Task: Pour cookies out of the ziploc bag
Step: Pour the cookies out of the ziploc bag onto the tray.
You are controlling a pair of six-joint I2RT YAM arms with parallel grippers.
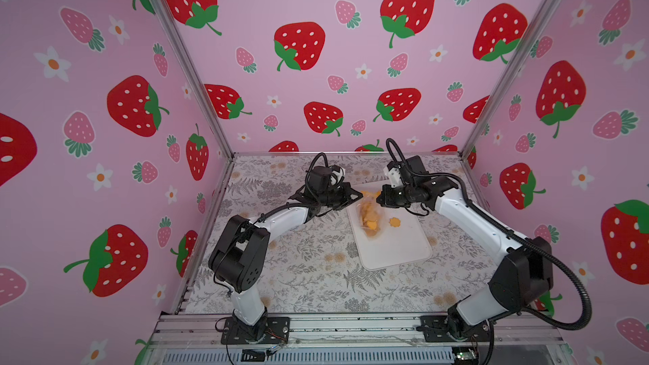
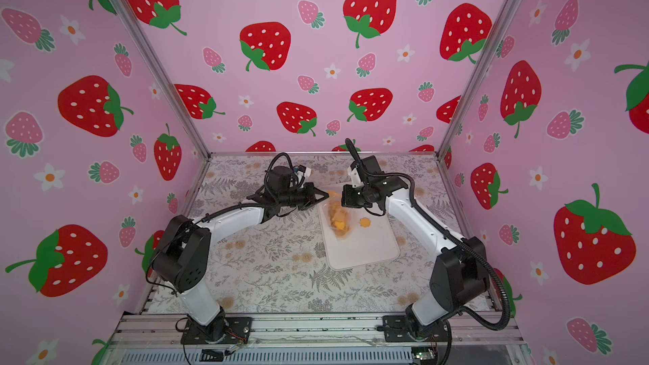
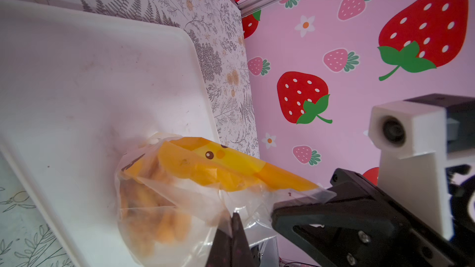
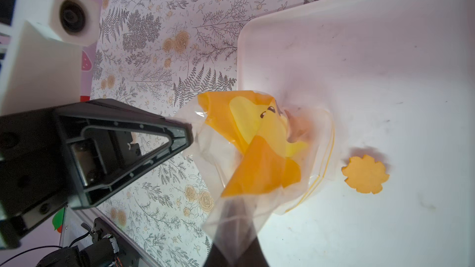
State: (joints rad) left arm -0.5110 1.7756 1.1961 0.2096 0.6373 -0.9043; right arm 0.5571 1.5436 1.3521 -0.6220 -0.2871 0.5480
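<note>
Together, left gripper [image 1: 359, 195] and right gripper [image 1: 379, 200] pinch the ziploc bag [image 1: 369, 221] by its top corners at the white tray's [image 1: 397, 251] far end; cookies [image 3: 154, 217] sit inside, with one loose cookie [image 1: 395, 221] on the tray.

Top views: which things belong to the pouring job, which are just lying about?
Job: ziploc bag, pinched by left gripper and right gripper; cookies inside; one loose cookie; white tray beneath.
Not involved: floral tablecloth; strawberry walls.

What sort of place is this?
Likely a robot test booth: pink strawberry-print wall panels enclose a floral-cloth table, and two white-and-black robot arms are bolted to a metal rail at its front.
</note>
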